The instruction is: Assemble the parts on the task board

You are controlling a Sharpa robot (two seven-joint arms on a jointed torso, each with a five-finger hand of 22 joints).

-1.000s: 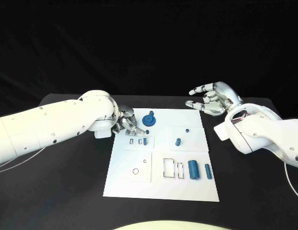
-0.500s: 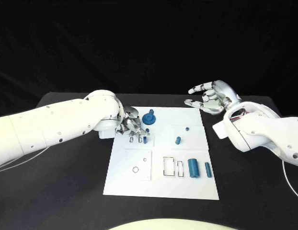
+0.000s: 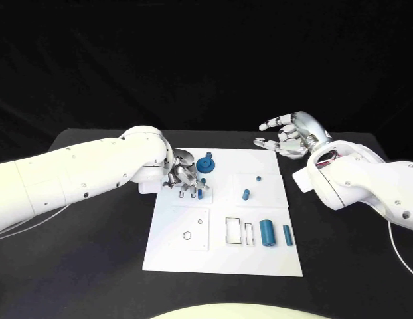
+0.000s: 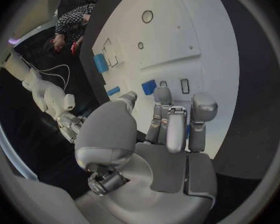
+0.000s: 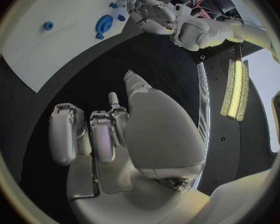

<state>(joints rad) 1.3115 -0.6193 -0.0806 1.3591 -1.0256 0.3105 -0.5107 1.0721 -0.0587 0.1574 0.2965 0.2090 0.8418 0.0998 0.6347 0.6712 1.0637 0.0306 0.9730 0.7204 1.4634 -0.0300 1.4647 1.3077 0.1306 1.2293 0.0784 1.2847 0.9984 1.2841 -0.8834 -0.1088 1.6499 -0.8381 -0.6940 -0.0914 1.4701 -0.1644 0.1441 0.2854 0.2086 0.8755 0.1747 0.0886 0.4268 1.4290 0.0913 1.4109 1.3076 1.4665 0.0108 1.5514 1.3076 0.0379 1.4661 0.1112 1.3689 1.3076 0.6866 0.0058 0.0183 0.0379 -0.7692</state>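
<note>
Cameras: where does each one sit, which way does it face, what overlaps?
Head view: on the robot's head, looking down at the task board; both white arms, left hand and right hand show.
Left wrist view: behind the left hand, facing the task board past its fingers.
Right wrist view: behind the right hand, over black table, board corner beyond.
Shared: head and right wrist views both show the round blue part.

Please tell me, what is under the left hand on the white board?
Under the left hand lies the upper left part of the task board, with small slots and one small blue part at its fingertips. Whether the fingers cover or hold another part cannot be seen.
</note>
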